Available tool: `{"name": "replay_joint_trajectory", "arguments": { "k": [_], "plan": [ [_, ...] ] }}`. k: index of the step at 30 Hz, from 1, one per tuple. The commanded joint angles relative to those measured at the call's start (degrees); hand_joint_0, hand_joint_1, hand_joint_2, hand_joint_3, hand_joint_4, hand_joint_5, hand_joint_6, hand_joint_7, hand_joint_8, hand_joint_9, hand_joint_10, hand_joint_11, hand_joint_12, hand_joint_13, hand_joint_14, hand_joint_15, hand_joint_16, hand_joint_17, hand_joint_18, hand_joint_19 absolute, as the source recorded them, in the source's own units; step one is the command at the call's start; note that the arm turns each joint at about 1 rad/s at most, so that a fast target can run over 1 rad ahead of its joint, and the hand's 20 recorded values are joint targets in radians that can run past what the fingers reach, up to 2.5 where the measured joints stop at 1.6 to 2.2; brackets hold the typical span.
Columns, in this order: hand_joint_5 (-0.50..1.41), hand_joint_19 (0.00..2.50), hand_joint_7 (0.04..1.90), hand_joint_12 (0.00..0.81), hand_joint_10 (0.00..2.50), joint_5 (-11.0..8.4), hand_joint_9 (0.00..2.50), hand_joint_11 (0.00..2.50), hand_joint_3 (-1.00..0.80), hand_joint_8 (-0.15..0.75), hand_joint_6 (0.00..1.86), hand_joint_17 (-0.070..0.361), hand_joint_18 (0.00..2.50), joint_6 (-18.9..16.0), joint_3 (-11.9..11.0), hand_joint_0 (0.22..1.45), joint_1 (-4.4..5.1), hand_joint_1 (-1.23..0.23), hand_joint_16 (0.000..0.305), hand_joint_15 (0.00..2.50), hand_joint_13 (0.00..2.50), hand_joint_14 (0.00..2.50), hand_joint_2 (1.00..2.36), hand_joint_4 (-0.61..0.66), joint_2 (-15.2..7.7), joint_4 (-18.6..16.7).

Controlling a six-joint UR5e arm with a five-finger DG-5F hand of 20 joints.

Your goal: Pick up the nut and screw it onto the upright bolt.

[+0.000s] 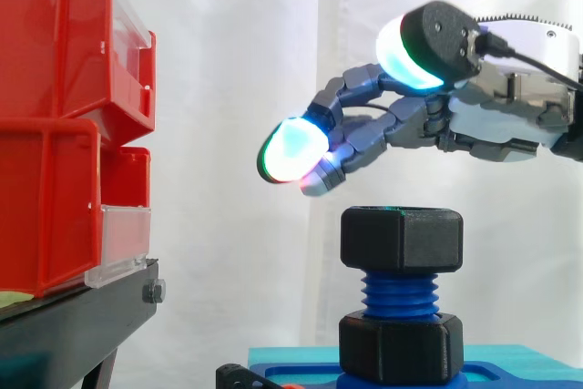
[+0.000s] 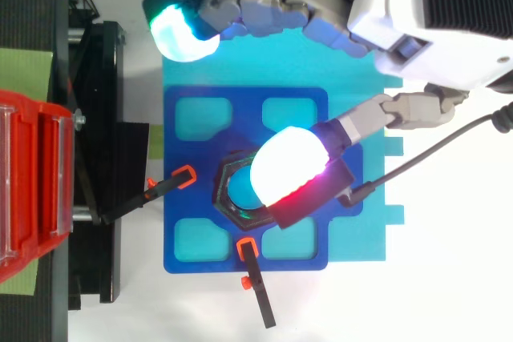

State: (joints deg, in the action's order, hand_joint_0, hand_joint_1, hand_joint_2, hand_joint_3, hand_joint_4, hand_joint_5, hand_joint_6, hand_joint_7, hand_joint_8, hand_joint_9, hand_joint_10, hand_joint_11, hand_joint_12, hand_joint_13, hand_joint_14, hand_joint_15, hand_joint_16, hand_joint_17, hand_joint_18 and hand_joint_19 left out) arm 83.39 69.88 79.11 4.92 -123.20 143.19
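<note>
A blue threaded bolt [image 1: 399,293] stands upright on a blue plate [image 2: 192,166]. A black hex nut [image 1: 401,239] sits on the bolt's top, and a second black hex piece [image 1: 401,345] is at its base. My hand [image 1: 474,116] hovers just above the upper nut, apart from it, with its fingers stretched leftward, relaxed and holding nothing. One glowing cyan-white fingertip [image 1: 291,150] points down to the left of the nut. In the top view a white-glowing pad [image 2: 288,166] covers the right part of the nut [image 2: 227,190], of which the left half shows.
Red bins [image 1: 55,116] are stacked on a black stand [image 1: 82,316] at the left. The blue plate lies on a cyan board [image 2: 353,62]. Two black clamps with orange tips [image 2: 172,182] [image 2: 252,278] hold the plate at its left and front edges.
</note>
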Motion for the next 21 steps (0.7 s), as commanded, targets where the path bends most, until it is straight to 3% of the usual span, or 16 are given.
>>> {"name": "replay_joint_trajectory", "arguments": {
  "k": [1, 3, 9, 14, 17, 21],
  "plan": [
    [-0.15, 0.0, 0.63, 0.352, 0.0, 0.19, 0.53, 0.0, -0.5, 0.223, 0.5, 0.104, 0.0, -0.01, -0.1, 0.45, 0.44, -0.07, 0.046, 0.0, 0.12, 0.0, 1.0, 0.21, -0.02, -0.28],
    [-0.15, 0.0, 0.63, 0.357, 0.0, 0.1, 0.45, 0.0, -0.5, 0.22, 0.5, 0.108, 0.0, -0.01, -0.1, 0.45, 0.62, -0.03, 0.048, 0.0, 0.06, 0.0, 1.0, 0.2, -0.02, -0.28],
    [-0.19, 0.0, 0.6, 0.354, 0.0, -0.07, 0.27, 0.0, -0.5, 0.2, 0.5, 0.114, 0.0, -0.19, -0.1, 0.45, 2.47, 0.01, 0.051, 0.0, 0.0, 0.0, 1.0, 0.15, -0.02, 0.33],
    [-0.26, 0.0, 0.55, 0.369, 0.0, -0.07, 0.12, 0.0, -0.5, 0.213, 0.5, 0.121, 0.0, -0.45, -0.1, 0.42, 3.61, -0.18, 0.054, 0.0, 0.0, 0.0, 1.0, 0.09, -0.11, 1.91],
    [-0.27, 0.0, 0.59, 0.363, 0.0, -0.25, 0.03, 0.0, -0.5, 0.222, 0.5, 0.115, 0.0, -0.45, -0.1, 0.42, 4.05, -0.19, 0.051, 0.0, 0.0, 0.0, 1.0, 0.1, -0.02, 2.71],
    [-0.25, 0.0, 0.65, 0.333, 0.0, -0.43, 0.04, 0.0, -0.5, 0.256, 0.5, 0.093, 0.0, -0.8, -0.1, 0.43, 4.75, -0.26, 0.041, 0.0, 0.11, 0.0, 1.0, 0.2, -0.11, 3.58]
  ]
}}
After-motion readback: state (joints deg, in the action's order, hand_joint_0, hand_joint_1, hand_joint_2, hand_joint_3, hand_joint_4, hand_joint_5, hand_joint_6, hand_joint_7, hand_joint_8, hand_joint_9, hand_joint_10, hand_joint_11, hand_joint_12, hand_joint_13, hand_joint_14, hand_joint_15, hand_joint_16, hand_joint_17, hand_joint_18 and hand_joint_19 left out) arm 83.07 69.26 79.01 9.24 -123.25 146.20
